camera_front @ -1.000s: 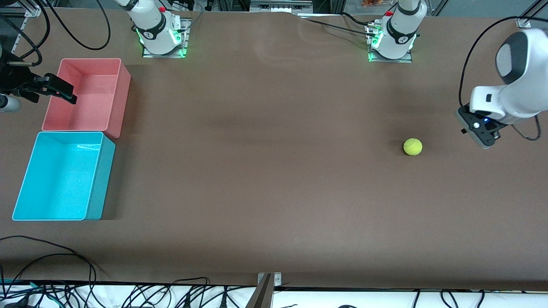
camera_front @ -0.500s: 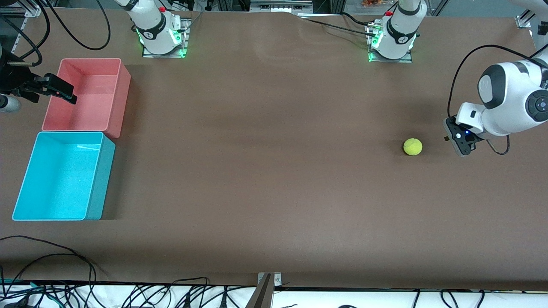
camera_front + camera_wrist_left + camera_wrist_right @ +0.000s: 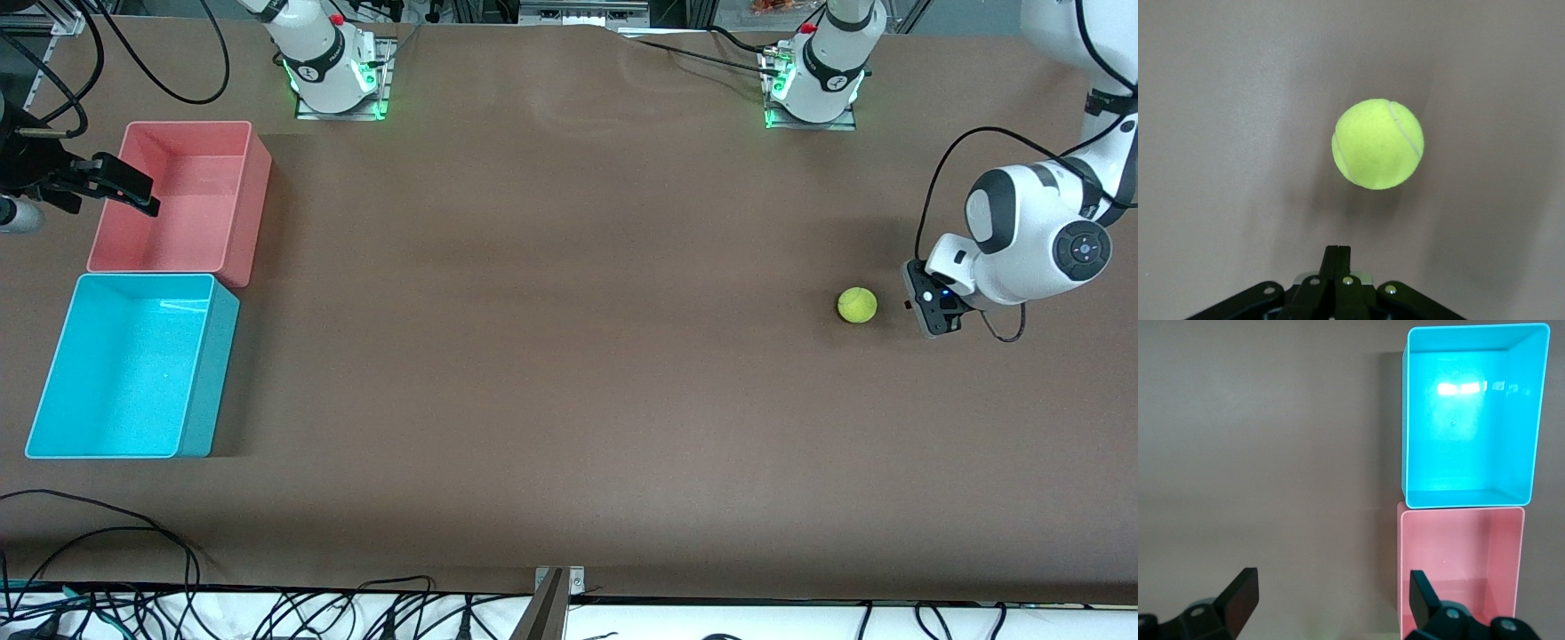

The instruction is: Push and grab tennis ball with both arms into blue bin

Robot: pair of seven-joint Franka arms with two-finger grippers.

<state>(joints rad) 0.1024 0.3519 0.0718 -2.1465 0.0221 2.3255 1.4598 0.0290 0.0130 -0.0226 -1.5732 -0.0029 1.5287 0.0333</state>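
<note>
The left gripper [image 3: 925,307] has closed in beside the fuzzy yellow-green tennis ball [image 3: 857,305] at centre-right, fingers pressed together. The right gripper [image 3: 124,191], fingers spread, waits over the pink-red plastic tub [image 3: 258,178], upper left.

The tennis ball [image 3: 857,305] lies on the table [image 3: 551,356] toward the left arm's end, just beside the left gripper [image 3: 930,309]. The blue bin [image 3: 200,382] sits at the right arm's end, touching the pink bin [image 3: 244,213] and nearer the front camera than it.
</note>
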